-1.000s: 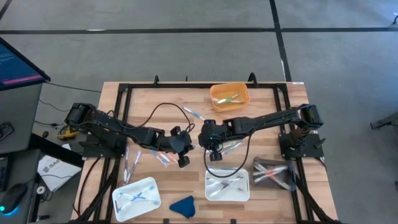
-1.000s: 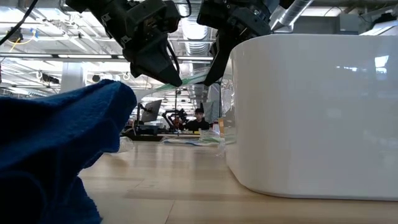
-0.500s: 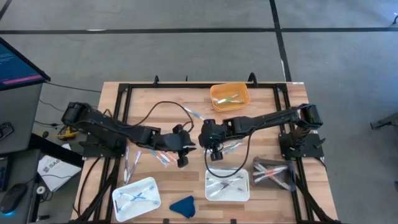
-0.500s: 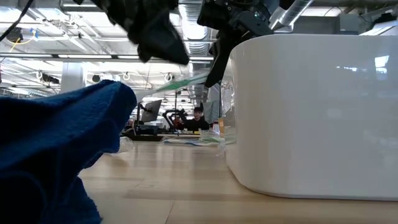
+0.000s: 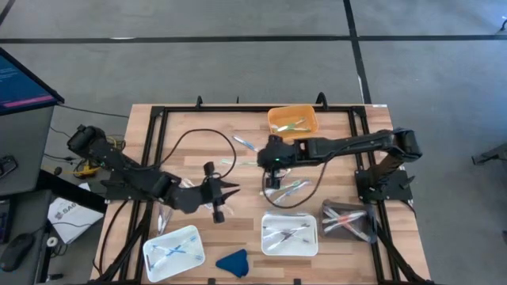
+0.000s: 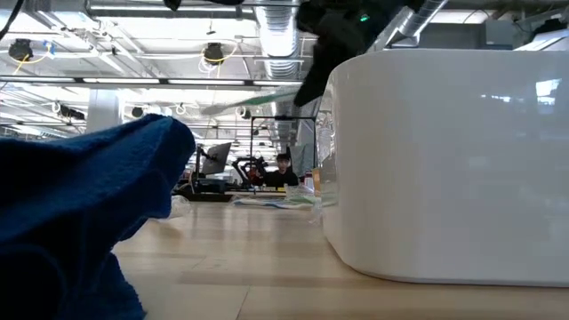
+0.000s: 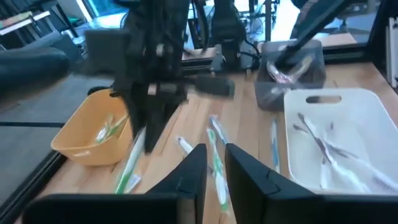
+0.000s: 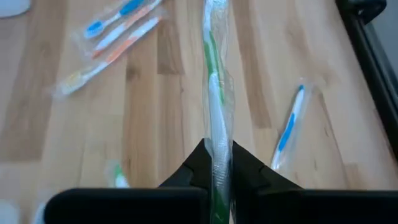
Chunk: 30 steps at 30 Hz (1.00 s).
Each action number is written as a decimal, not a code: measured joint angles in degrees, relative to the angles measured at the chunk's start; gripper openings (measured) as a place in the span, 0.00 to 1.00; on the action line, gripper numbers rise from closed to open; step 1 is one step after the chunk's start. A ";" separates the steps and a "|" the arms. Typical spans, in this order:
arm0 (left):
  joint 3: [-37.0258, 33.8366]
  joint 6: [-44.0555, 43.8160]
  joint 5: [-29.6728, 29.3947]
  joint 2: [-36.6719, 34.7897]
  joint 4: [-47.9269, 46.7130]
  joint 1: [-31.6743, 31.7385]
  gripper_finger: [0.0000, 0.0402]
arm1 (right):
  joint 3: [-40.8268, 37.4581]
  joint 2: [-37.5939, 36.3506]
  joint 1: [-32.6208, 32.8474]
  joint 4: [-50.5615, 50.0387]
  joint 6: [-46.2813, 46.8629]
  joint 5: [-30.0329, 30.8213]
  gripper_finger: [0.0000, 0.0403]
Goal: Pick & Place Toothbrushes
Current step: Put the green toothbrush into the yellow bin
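Wooden planks framed by black rails make up the counter [image 5: 333, 131], seen from above on a grey floor. Near its far edge an orange bin [image 5: 292, 122] holds a few toothbrushes; along the near edge stand two white trays, the left white tray [image 5: 173, 252] and the right white tray [image 5: 289, 235], each with toothbrushes inside, and a grey bin [image 5: 347, 219] on the right. A blue cloth [image 5: 233, 262] lies between the white trays at the near edge.

The right gripper [image 8: 217, 163] is held over the middle of the counter, just before the orange bin, its fingers pinched on a green-and-white wrapped toothbrush [image 8: 214, 93] that sticks out forward past them. Loose toothbrushes [image 5: 295, 187] are scattered on the wood beneath and beside it.

The left gripper [image 7: 214, 168] is placed lower left of the middle, beyond and to the right of the left white tray, with its fingers parted by a narrow gap and nothing seen between them.
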 joint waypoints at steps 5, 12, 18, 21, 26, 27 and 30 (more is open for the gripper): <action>-1.74 -0.23 -0.61 -1.23 0.95 -1.14 0.09 | -6.00 -7.06 -1.85 3.73 -0.01 -0.20 0.04; -4.12 -0.43 -0.54 -1.16 4.83 -0.33 0.04 | -16.32 -18.15 -8.14 9.09 -0.02 -0.20 0.04; -4.24 -0.44 -0.11 -1.16 6.42 -0.30 0.02 | -23.83 -24.42 -16.63 11.29 2.34 -0.09 0.04; -4.24 -0.52 -0.07 -1.16 6.87 -0.34 0.02 | -24.80 -25.11 -20.33 8.52 6.98 -0.16 0.04; -4.24 -1.34 -0.06 -1.16 6.84 -0.34 0.02 | -24.80 -24.90 -23.26 3.48 7.99 -0.18 0.04; -4.24 -1.84 -0.06 -1.16 6.83 -0.38 0.02 | -24.80 -24.90 -23.59 3.13 7.65 -0.20 0.04; -4.24 -2.16 0.69 -1.16 6.82 -0.41 0.02 | -24.80 -24.87 -24.00 2.02 7.04 -0.26 0.04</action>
